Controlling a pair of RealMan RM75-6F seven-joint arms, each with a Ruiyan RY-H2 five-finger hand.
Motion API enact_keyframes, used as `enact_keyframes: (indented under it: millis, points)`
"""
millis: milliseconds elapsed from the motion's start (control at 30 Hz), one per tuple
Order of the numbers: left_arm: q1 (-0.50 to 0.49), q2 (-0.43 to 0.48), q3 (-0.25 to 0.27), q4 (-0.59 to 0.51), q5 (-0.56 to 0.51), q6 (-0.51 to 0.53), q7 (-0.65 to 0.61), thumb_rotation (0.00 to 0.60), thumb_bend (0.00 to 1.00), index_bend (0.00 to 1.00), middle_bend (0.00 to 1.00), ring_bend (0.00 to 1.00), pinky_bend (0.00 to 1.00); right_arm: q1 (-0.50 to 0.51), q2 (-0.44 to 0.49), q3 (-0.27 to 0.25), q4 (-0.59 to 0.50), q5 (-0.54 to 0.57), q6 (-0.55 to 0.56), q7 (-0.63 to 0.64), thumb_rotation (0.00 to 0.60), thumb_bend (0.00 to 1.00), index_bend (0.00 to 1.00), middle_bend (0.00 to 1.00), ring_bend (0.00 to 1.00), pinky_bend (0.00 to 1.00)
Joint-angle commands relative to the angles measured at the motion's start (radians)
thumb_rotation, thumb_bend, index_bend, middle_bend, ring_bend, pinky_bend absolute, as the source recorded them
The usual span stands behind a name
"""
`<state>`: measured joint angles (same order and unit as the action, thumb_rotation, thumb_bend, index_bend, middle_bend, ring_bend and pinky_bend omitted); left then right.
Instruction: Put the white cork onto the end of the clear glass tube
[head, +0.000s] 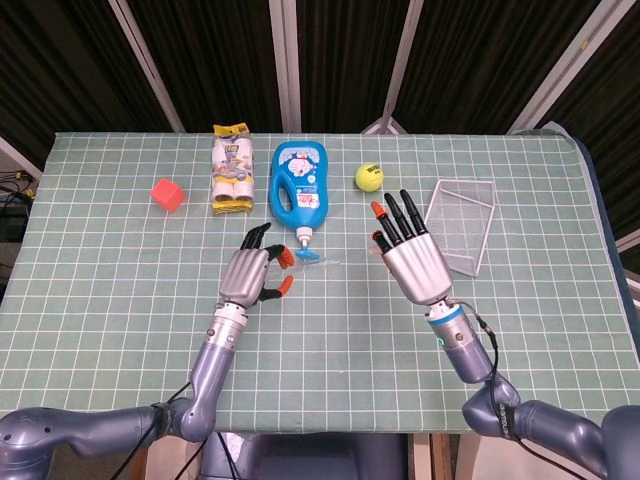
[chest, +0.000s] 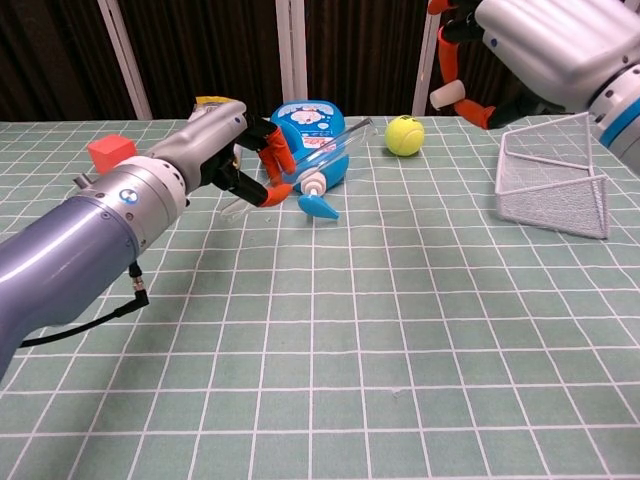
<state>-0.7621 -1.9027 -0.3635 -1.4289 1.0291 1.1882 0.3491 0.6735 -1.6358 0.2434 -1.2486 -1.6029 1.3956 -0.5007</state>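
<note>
While no writing reads clearly, left hand (chest: 235, 160) fingers pinching clear glass tube (chest: 318, 158), right hand (chest: 530, 45) fingers pinching white cork (chest: 445, 95).

This looks like a robot test room, not a home. The table has a green mat with white grid lines (head: 330, 330) on it. Behind the table hang dark curtains with grey metal poles (head: 285, 60). Past the left hand (head: 248, 275) lie odd things: a red cube (head: 166, 194), a blue bottle (head: 300, 187), a yellow tennis ball (head: 369, 177). Beside the right hand (head: 412, 262) sits a white wire basket (head: 462, 226).
</note>
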Motion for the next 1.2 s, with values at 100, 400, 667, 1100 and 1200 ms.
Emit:
enact_keyframes:
  millis: [100,400,667,1100,1200]
  points:
    - [-0.004,-0.029,-0.028,-0.001,-0.041,0.027,0.025,0.6,0.6,0.54,0.53,0.05,0.0,0.025,-0.053,0.014,0.051,0.015,-0.008,-0.032,0.6,0.46,0.59,0.2,0.05,0.03]
    - [-0.014,-0.068,-0.068,-0.004,-0.124,0.048,0.075,0.6,0.6,0.54,0.54,0.05,0.0,0.049,-0.107,0.023,0.11,0.034,-0.017,-0.048,0.6,0.46,0.59,0.2,0.05,0.03]
    - [-0.024,-0.08,-0.089,-0.016,-0.185,0.056,0.123,0.6,0.61,0.54,0.54,0.05,0.0,0.064,-0.14,0.024,0.148,0.043,-0.022,-0.046,0.6,0.46,0.59,0.2,0.05,0.03]
    - [-0.054,-0.07,-0.105,-0.033,-0.247,0.047,0.198,0.6,0.61,0.54,0.54,0.05,0.0,0.079,-0.17,0.014,0.197,0.049,-0.028,-0.028,0.6,0.46,0.59,0.2,0.05,0.03]
    - [-0.059,-0.072,-0.105,-0.035,-0.257,0.047,0.208,0.6,0.61,0.54,0.54,0.05,0.0,0.081,-0.177,0.011,0.204,0.049,-0.027,-0.025,0.6,0.46,0.59,0.2,0.05,0.03]
